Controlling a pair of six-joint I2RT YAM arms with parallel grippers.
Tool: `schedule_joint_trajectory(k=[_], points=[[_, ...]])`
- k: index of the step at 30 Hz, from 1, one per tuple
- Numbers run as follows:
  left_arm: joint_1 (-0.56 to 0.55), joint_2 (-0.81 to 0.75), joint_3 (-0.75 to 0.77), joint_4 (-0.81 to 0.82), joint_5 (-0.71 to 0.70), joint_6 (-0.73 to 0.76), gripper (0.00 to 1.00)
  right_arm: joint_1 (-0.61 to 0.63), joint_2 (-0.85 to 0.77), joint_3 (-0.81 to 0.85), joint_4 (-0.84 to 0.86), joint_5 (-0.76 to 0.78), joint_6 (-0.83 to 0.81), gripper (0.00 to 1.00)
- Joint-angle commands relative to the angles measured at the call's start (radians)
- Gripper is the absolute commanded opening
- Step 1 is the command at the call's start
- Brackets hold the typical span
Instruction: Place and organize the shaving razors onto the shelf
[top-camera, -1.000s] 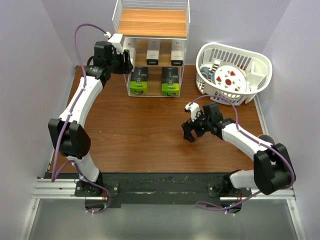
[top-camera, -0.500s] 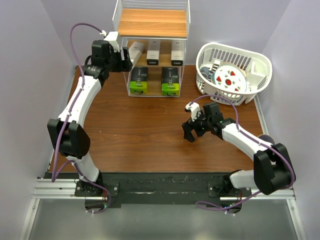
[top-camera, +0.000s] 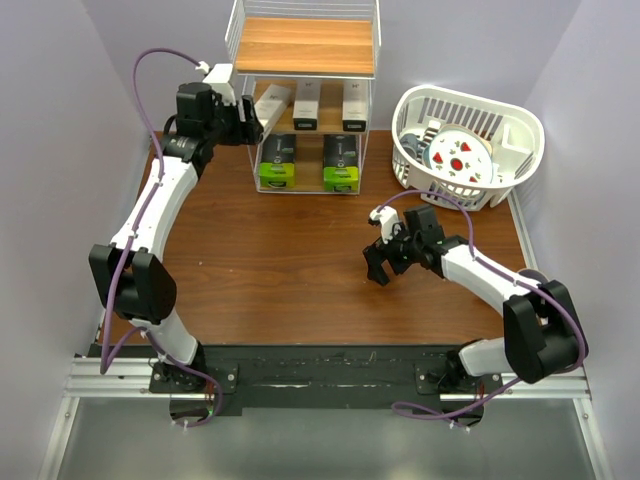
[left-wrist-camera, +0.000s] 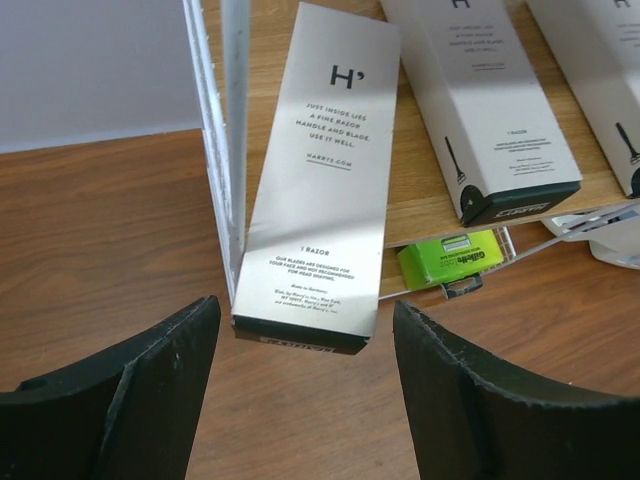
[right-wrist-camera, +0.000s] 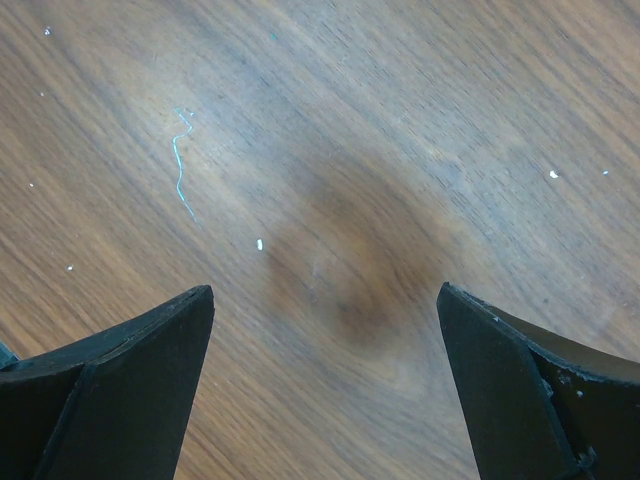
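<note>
Lying slanted on the white wire shelf (left-wrist-camera: 235, 150), a slim white razor carton (left-wrist-camera: 320, 180) sits untouched between the open left end effector's (left-wrist-camera: 305, 312) fingers. The right end effector (right-wrist-camera: 325, 295) is wide open and empty.

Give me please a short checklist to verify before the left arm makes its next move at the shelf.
1. Left gripper open, fingers clear of the white carton: ok.
2. Carton lying on the shelf tier: ok.
3. Carton parallel to the neighbour carton: not ok, it is angled and its near end overhangs the edge.
4. Carton free of the wire post: cannot tell.
5. Right gripper open, empty, above the table: ok.
</note>
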Motion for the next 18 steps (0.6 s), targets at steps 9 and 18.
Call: schedule_joint_trajectory(k=[9,18], points=[[-0.008,-0.001,0.012,0.032,0.025,0.066,0.77,-0.006,-0.029,-0.002,0.03,-0.002,0.002,0.99],[-0.059,0.01,0.009,0.003,-0.065,0.106,0.78,-0.006,-0.032,-0.01,0.042,-0.002,0.008,0.99]])
